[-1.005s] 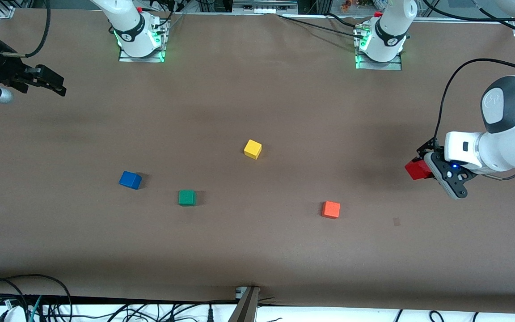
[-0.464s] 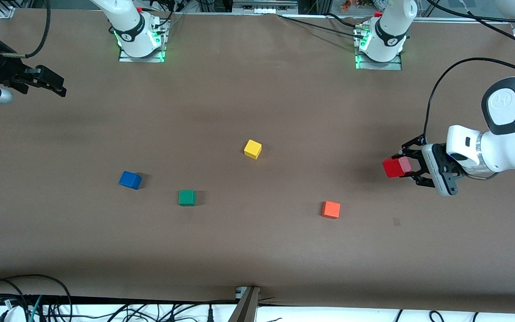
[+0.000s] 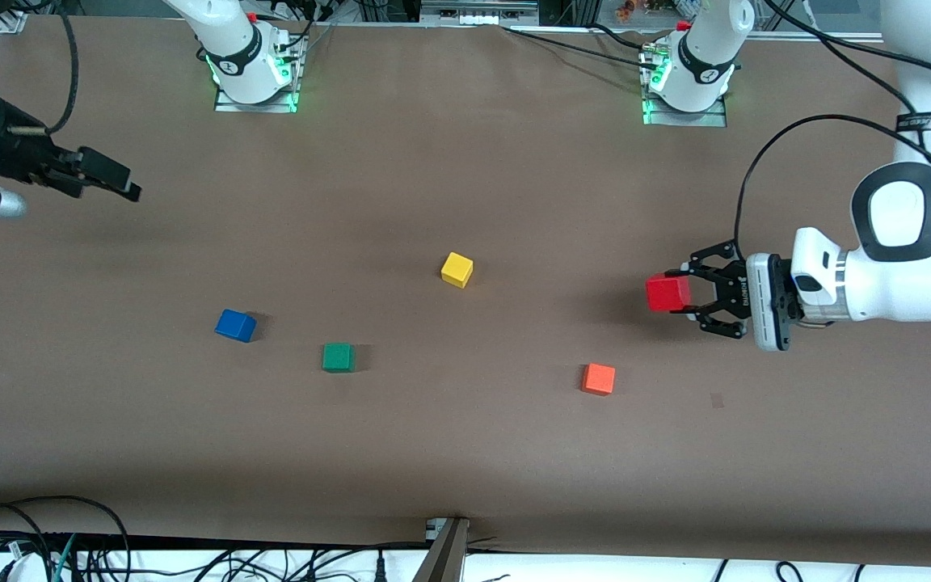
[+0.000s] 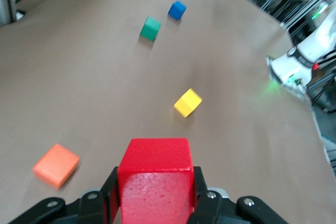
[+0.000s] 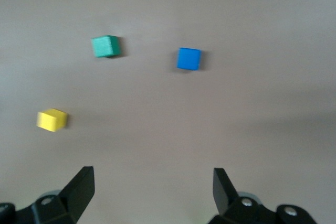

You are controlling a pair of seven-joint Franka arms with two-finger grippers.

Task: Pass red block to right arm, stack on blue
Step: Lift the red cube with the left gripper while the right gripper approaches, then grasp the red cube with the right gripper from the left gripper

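Observation:
The red block (image 3: 666, 293) hangs above the table toward the left arm's end, with my left gripper (image 3: 677, 293) shut on it and pointing slantwise down toward the table's middle. In the left wrist view the red block (image 4: 154, 174) fills the space between the black fingers (image 4: 108, 195) of the left gripper (image 4: 154, 195). The blue cube (image 3: 235, 325) rests on the table toward the right arm's end, also seen as the blue cube (image 4: 177, 9) and blue cube (image 5: 188, 59). My right gripper (image 3: 122, 184) hovers open and holds nothing over the table's edge at the right arm's end; its own view shows the right gripper (image 5: 152, 182) with fingers wide apart.
A green cube (image 3: 338, 356) lies beside the blue one, slightly nearer the front camera. A yellow cube (image 3: 457, 269) sits mid-table and an orange cube (image 3: 598, 378) lies nearer the camera, below the held block's path. Both arm bases (image 3: 251, 77) stand along the table's back edge.
The left gripper has carried the red block toward the table's middle and turned to a slant. The right gripper has shifted a little toward the middle.

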